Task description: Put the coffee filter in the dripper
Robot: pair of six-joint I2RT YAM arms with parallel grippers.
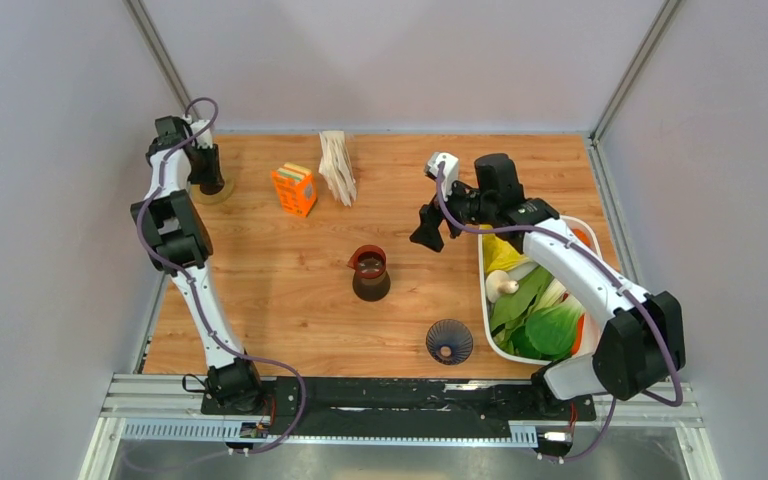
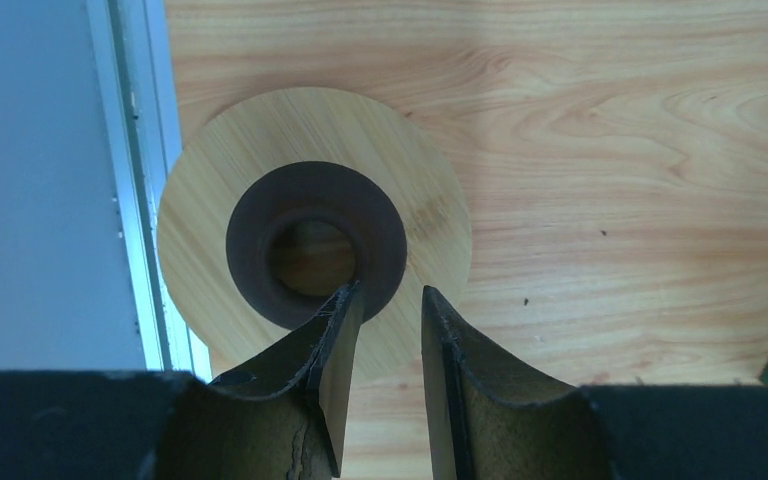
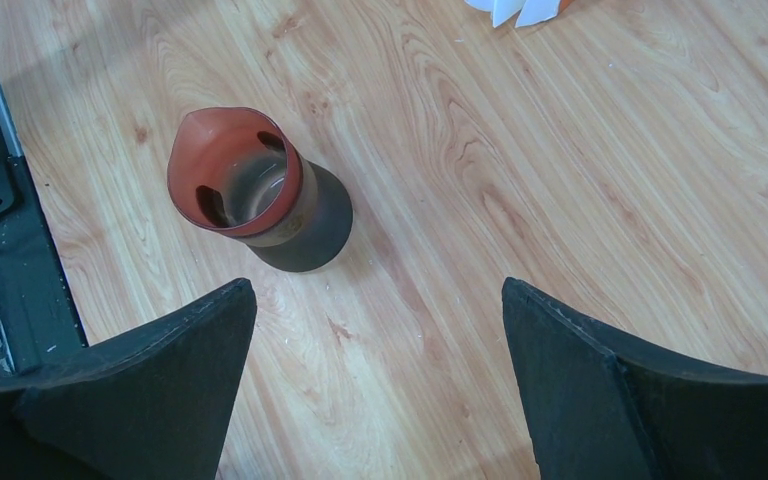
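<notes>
Top external view: nearest the arm bases, the dripper (image 1: 449,341) sits on the table (image 1: 290,310) with its wide mouth up and nothing in it, just beside a white basket (image 1: 483,300) full of green and yellow vegetables. Farther in, near the middle of the table, stands a brown pot (image 1: 370,273) with a reddish rim. Beyond the pot and to its right, the right end effector (image 1: 430,232) hangs above bare wood; its wrist view shows the fingers (image 3: 160,380) spread wide with nothing between them. On the far left, the left end effector (image 2: 390,300) points down over a round wooden disc (image 2: 420,180) carrying a dark ring (image 2: 260,215). Its fingers stand a narrow gap apart, gripping nothing; whether one touches the ring I cannot tell. Farthest back, the coffee filter (image 1: 338,166) stands as white folded paper just beside an orange box (image 1: 294,189), well apart from the dripper.
</notes>
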